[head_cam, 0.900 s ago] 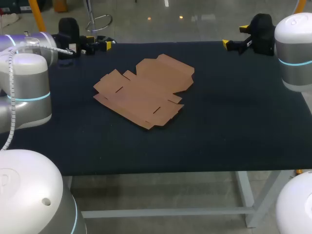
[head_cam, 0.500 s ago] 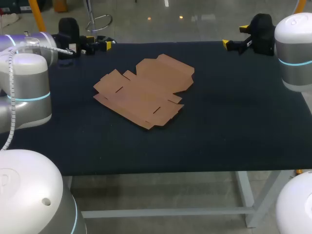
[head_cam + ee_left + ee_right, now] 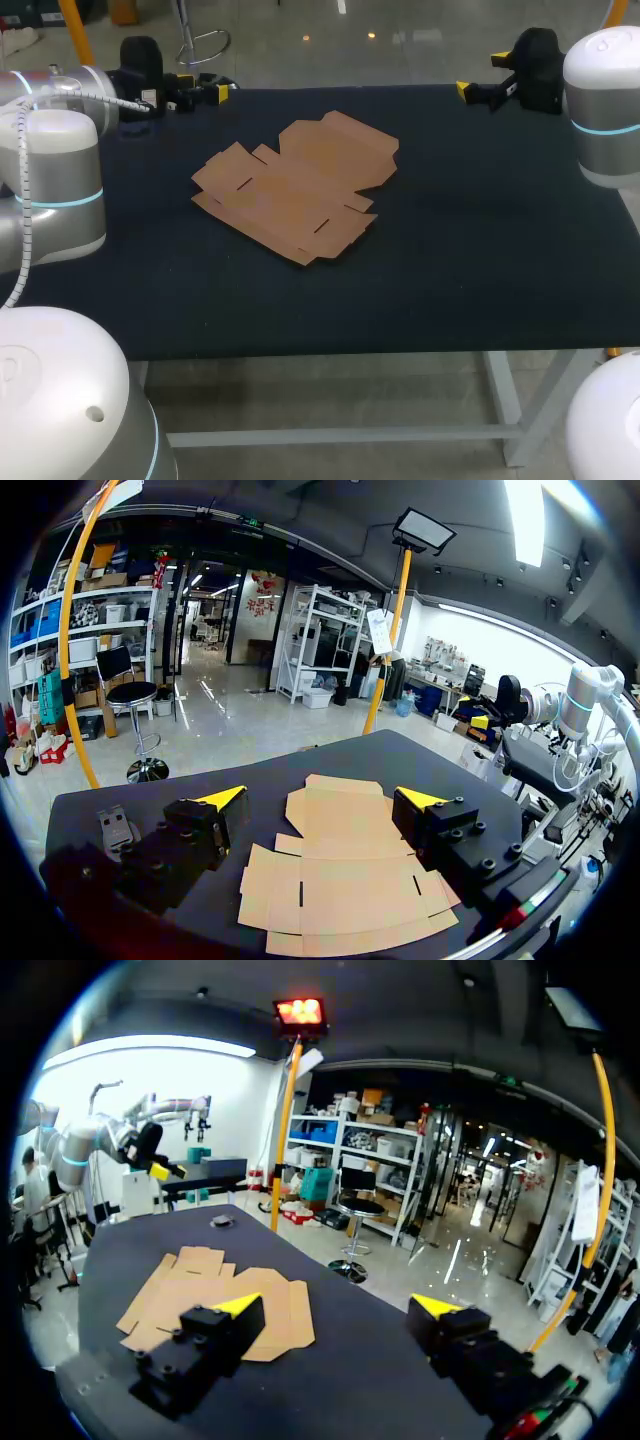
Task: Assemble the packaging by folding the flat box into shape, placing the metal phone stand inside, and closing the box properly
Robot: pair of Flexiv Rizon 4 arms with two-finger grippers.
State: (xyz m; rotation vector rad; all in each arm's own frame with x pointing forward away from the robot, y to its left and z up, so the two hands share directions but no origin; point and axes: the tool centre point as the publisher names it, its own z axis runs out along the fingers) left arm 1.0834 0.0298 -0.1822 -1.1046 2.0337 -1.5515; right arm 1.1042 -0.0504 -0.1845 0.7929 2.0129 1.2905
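The left gripper (image 3: 204,88) at the upper left of the frame and the right gripper (image 3: 482,75) at the upper right both have their fingers spread wide, clear of everything, at the far edge of the dark table (image 3: 480,250). Between them, left of centre, the brown cardboard box (image 3: 300,185) lies flat and unfolded. A small metal stand (image 3: 115,828) lies on the table beside the left gripper.

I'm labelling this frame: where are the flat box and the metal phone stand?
flat box (image 3: 297,186): head view, on its middle panel.
metal phone stand (image 3: 115,828): left wrist view, on its grey plate.
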